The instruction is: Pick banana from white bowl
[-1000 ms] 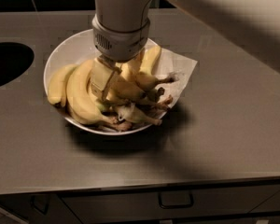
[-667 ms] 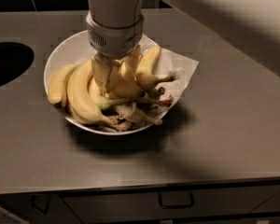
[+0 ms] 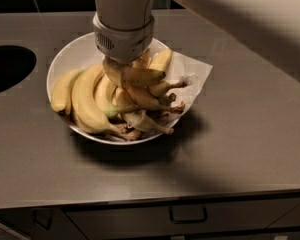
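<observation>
The white bowl [image 3: 65,59] sits on the grey counter with a crumpled white paper liner [image 3: 195,71] sticking out on its right side. It holds several bananas. The banana [image 3: 109,98], curved and yellow with a greenish tinge, lies in the middle of the pile. My gripper [image 3: 119,74] is down in the bowl directly above it, among the bananas. The bananas hide most of the gripper. A browner banana [image 3: 142,76] juts out to the right from just below the wrist.
A long thick yellow banana [image 3: 85,106] and a short stubby one [image 3: 60,91] lie at the bowl's left. Brown-stemmed bananas [image 3: 150,101] fill the right side. A dark round hole [image 3: 7,69] is in the counter at the left. Drawer fronts [image 3: 187,214] run below the counter's front edge.
The wrist has shifted slightly left and back over the bowl. The browner banana now juts out to the right under it. The bowl has not moved.
</observation>
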Tool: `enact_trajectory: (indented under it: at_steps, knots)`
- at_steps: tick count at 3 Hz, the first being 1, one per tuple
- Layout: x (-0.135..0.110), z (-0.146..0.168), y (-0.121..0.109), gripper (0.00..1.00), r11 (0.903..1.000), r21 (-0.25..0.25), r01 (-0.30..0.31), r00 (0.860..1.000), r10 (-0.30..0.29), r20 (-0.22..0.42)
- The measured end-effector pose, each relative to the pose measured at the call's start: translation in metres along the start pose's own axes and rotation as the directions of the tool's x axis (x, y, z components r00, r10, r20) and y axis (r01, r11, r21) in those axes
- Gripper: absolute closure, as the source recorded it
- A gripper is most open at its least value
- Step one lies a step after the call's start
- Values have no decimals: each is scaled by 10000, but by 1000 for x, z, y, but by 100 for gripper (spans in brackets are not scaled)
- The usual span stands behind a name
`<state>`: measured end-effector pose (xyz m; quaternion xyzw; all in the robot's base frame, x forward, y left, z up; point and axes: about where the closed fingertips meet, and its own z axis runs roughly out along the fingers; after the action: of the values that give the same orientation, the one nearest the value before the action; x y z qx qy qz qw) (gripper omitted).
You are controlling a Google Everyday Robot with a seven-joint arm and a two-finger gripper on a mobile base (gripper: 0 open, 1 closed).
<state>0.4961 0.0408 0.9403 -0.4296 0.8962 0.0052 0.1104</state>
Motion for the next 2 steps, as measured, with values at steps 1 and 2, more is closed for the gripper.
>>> enact_trajectory:
  at_steps: [1,2]
  knots:
    - [-2,-4,1,100,9998,-32,185,9997,-184,174]
    - [9,-31,3,100,9960,-306,836,9931,-807,848]
